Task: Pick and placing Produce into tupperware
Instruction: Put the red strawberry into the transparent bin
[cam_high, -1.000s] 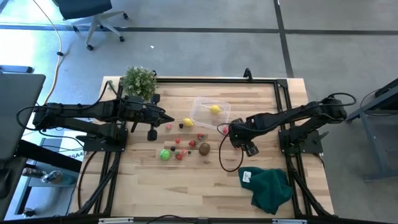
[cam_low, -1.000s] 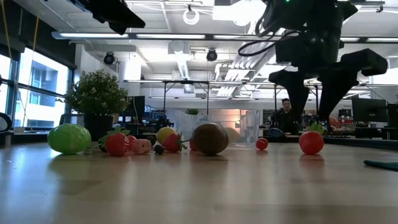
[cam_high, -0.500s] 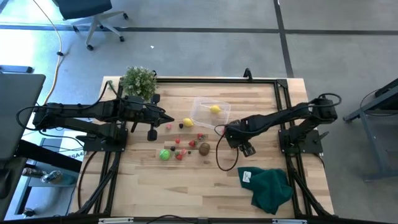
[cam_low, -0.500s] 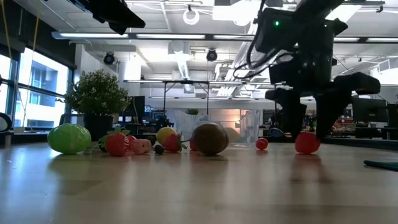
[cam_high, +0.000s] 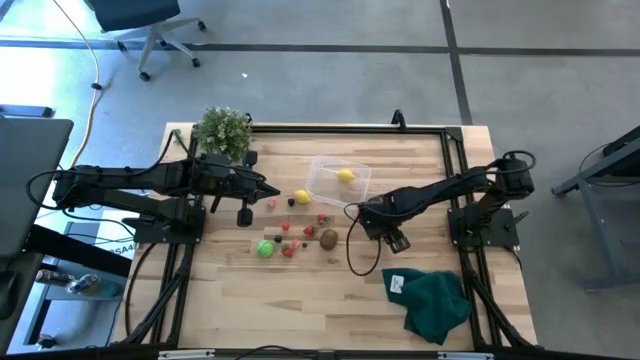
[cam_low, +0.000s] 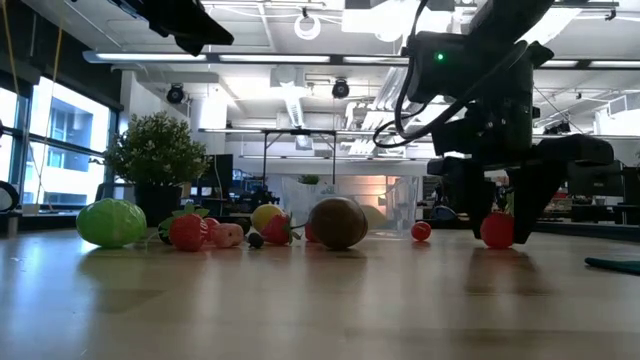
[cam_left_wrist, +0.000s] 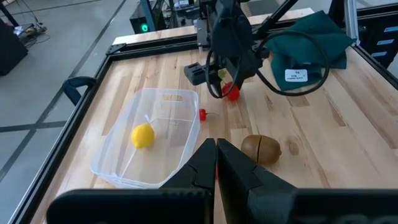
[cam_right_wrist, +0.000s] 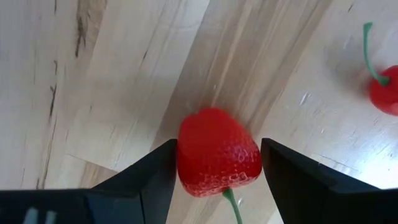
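**Right claw straddles a strawberry on the tabletop**

The right gripper (cam_low: 497, 222) is down at the wooden table (cam_high: 330, 290), fingers spread apart with a red strawberry (cam_right_wrist: 217, 152) sitting on the wood between them. One finger (cam_right_wrist: 152, 174) is right at the berry's side; the other stands a little off it, so the berry is framed rather than squeezed. From table height the same berry (cam_low: 497, 229) rests on the surface between the two dark fingertips.

Just past that claw lies a small red cherry (cam_right_wrist: 385, 87) with a green stem, apart from the strawberry. Beyond the cherry, farther from the claw, sits the clear tupperware (cam_high: 338, 178) with a yellow lemon (cam_high: 346, 176) inside it. Off to the claw's side, toward the other arm, lies the brown kiwi (cam_high: 328, 238), and past it the rest of the produce in a loose scatter: a second yellow fruit (cam_high: 302, 197), several small red pieces and a bright green one (cam_high: 264, 249). On the claw's other side, near the table's front edge, a dark green cloth (cam_high: 432, 303) lies bunched up.

The left gripper (cam_left_wrist: 216, 165) hangs above the table well away from the strawberry, its fingers pressed together and empty, near the potted plant (cam_high: 222, 129).
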